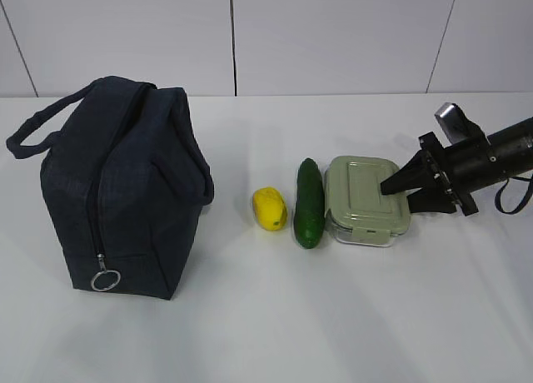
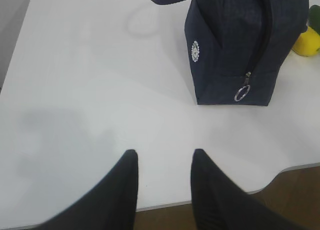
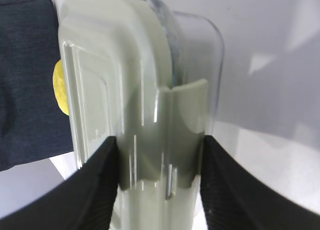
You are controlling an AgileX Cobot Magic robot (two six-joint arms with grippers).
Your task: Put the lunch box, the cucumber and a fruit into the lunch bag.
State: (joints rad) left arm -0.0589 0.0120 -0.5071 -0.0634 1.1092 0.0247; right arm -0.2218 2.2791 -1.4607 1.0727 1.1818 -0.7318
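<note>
The lunch box, clear with a sage-green lid, stands on the table right of the dark green cucumber and the yellow fruit. The navy lunch bag stands upright at the left with its zipper open. My right gripper grips the lunch box's right end, one finger on the lid and the other against the side. In the right wrist view the gripper presses on both sides of the lid clip. My left gripper is open and empty above bare table, near the bag.
The bag's metal ring pull hangs low on its front and also shows in the left wrist view. The table's front edge runs just under my left fingers. A white wall stands behind the table.
</note>
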